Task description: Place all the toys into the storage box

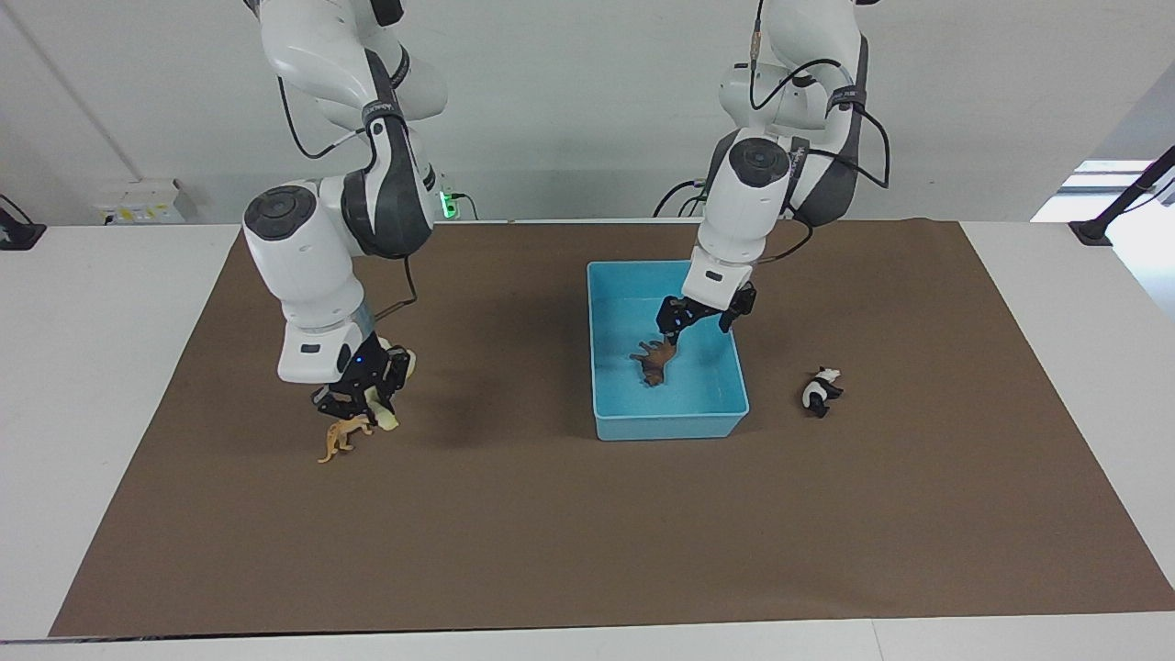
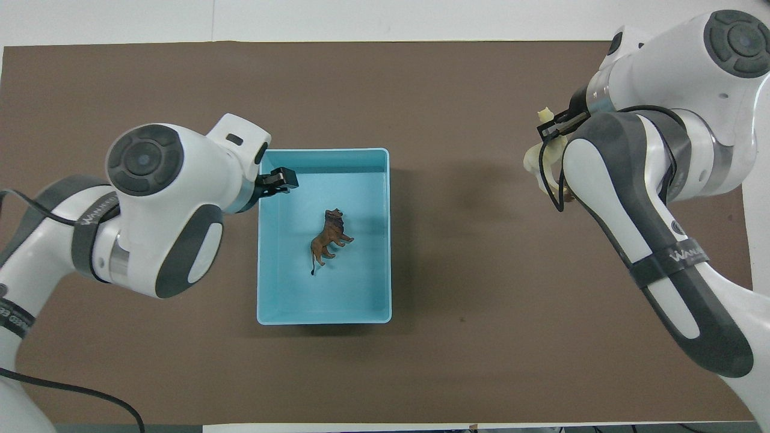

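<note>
In the overhead view the left arm's white bulk, at the frame's left, covers the panda [image 1: 820, 391] entirely, and only one dark tip of the left pincer [image 2: 278, 180] pokes out at the storage box [image 2: 323, 316] rim. At the upper right the right arm hides the tiger [image 1: 341, 434] and most of the horse [image 2: 544, 150], of which only cream scraps show. In the facing view both arms are cut off by the top edge, and the horse [image 1: 389, 393] is mostly lost within the right pincer [image 1: 360, 397].
</note>
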`<state>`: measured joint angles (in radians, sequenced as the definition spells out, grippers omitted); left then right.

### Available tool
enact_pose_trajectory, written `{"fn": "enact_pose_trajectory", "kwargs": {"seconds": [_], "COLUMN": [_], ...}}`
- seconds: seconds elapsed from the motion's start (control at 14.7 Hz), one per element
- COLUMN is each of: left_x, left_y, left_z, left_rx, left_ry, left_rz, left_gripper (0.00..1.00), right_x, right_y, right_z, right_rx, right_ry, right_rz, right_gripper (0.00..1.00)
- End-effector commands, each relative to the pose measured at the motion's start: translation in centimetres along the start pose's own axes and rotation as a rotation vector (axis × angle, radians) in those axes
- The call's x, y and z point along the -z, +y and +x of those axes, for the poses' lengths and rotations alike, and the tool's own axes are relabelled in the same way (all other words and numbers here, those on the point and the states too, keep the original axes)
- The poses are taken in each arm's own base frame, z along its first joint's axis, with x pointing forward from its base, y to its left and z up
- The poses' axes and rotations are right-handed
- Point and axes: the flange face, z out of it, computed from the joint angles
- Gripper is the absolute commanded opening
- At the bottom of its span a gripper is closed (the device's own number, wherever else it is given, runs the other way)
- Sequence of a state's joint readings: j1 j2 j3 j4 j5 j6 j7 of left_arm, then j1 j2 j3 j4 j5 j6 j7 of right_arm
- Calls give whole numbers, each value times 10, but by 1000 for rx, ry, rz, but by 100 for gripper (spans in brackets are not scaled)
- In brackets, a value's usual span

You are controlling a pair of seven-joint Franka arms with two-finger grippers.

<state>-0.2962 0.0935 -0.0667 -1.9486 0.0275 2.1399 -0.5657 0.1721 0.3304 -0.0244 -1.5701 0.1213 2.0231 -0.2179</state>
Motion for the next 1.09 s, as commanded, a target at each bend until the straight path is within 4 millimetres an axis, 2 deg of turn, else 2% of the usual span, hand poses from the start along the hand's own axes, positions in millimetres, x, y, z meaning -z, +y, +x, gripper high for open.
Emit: {"fn": "enact_pose_trajectory", "kwargs": {"seconds": [0.0, 0.14, 0.2, 0.34, 0.48, 0.61, 0.82, 0.88, 0.95, 1.02], "left_x": [3, -2, -9, -33, -50, -66, -92, -99, -104, -109], "left_y": [-71, -118, -124, -145, -148, -156, -159, -160, -164, -166], "left_z": [38, 56, 60, 72, 76, 71, 52, 47, 44, 38], "left_rx": [-104, -177, -229, -320, -383, -459, -488, -485, -481, -478], "left_ry": [17, 34, 42, 40, 61, 39, -22, -37, -41, -51], "left_rz": [22, 26, 25, 29, 26, 36, 39, 39, 39, 40], "left_gripper": [100, 100, 100, 100, 100, 100, 100, 100, 100, 100], "right_x": [4, 1, -1, -1, -3, -10, -37, -42, -42, -43], "right_y": [-38, -92, -125, -174, -225, -269, -315, -318, -319, -319], "right_z": [19, 24, 25, 26, 22, 17, 12, 12, 11, 10], "right_rx": [-257, -402, -456, -553, -564, -561, -573, -587, -594, -597], "right_ry": [2, -4, 1, 21, 31, 57, 59, 65, 64, 53], "right_rz": [71, 71, 76, 94, 112, 107, 79, 67, 66, 58], "right_gripper": [0, 0, 0, 0, 0, 0, 0, 0, 8, 62]}}
